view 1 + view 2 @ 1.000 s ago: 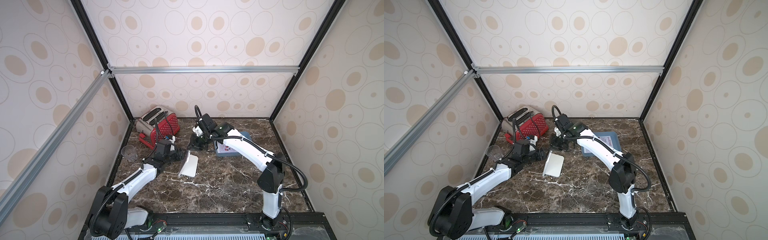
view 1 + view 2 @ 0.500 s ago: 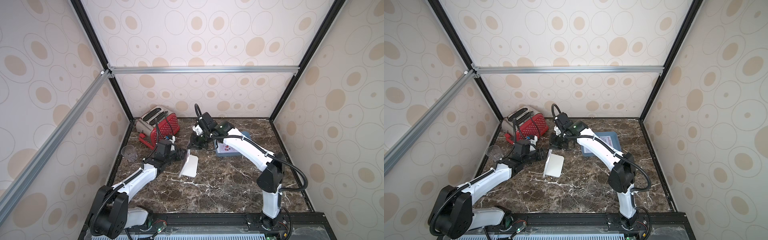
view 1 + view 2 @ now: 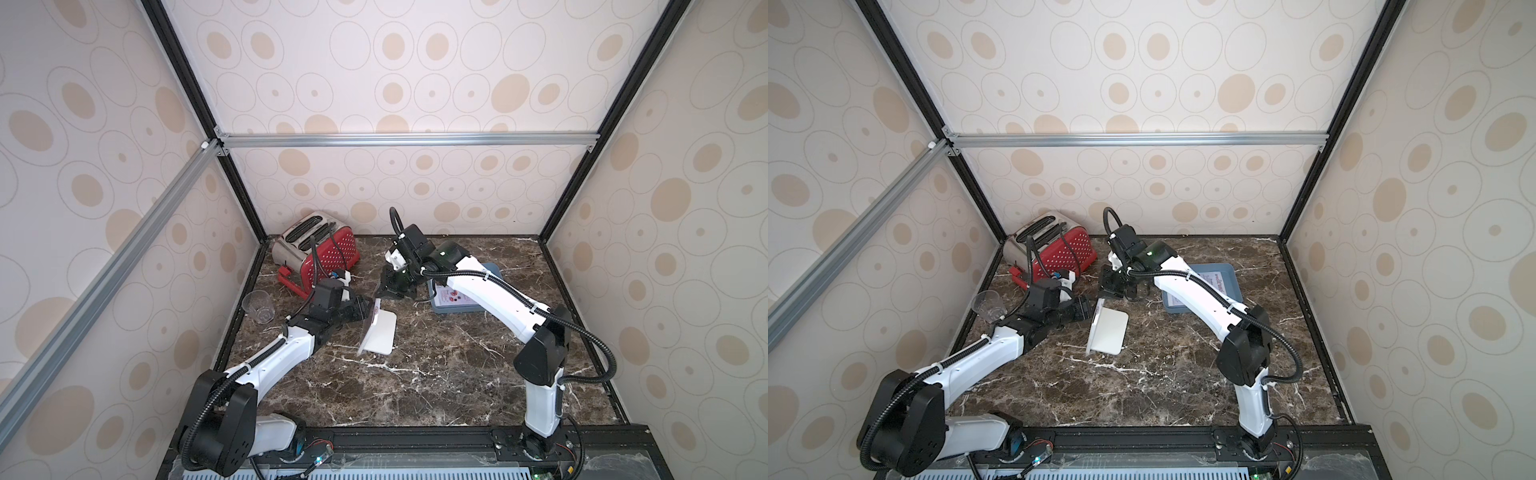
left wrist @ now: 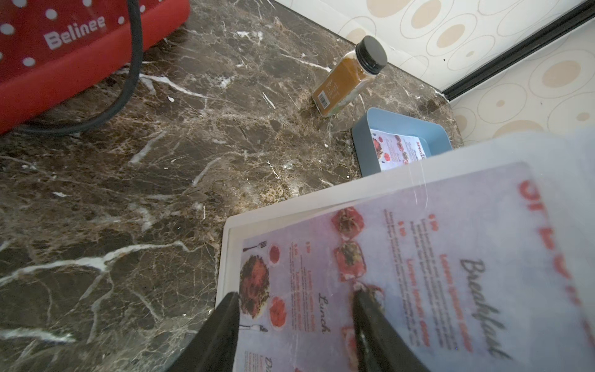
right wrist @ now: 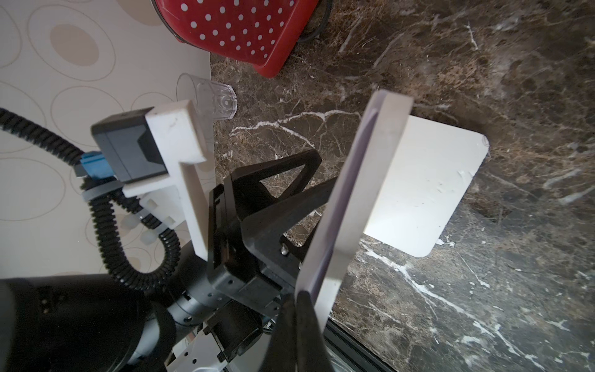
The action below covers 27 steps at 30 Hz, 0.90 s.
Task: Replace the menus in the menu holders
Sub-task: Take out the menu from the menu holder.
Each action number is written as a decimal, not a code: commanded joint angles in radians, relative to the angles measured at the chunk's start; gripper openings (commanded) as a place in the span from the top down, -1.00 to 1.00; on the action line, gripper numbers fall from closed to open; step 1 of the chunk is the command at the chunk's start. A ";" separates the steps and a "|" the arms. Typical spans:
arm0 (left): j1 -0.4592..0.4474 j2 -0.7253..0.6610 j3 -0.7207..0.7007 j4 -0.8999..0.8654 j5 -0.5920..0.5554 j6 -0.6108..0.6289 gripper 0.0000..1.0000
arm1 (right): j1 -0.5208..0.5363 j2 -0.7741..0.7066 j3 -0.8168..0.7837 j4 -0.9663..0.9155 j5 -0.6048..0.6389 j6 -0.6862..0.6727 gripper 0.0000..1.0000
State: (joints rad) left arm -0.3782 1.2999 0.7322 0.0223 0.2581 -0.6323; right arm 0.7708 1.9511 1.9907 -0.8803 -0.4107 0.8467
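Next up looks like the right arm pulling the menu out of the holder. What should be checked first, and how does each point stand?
1. right gripper shut at the top edge of the menu holder: ok.
2. menu actually pinched between its fingers: cannot tell.
3. left gripper open, fingers at the holder's face to brace it: ok.
4. base flat on the table: ok.
5. spare menu lying in the tray, out of the way: ok.
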 commanded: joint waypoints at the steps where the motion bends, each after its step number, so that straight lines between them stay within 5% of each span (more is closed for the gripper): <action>1: -0.017 -0.004 0.034 0.007 0.001 -0.006 -0.12 | 0.002 -0.075 0.018 -0.006 0.011 0.001 1.00; 12: -0.016 -0.035 0.047 -0.015 -0.049 0.014 -0.16 | 0.000 -0.148 0.089 -0.107 0.046 -0.056 1.00; 21: -0.016 -0.143 0.189 -0.193 -0.204 0.181 -0.23 | 0.000 -0.293 0.212 -0.223 0.085 -0.291 1.00; 27: -0.016 -0.168 0.336 -0.285 -0.197 0.318 -0.25 | 0.001 -0.368 0.292 -0.337 0.068 -0.488 1.00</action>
State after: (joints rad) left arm -0.3889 1.1484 0.9905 -0.1844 0.0765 -0.4263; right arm 0.7712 1.6112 2.2543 -1.1110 -0.3428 0.5045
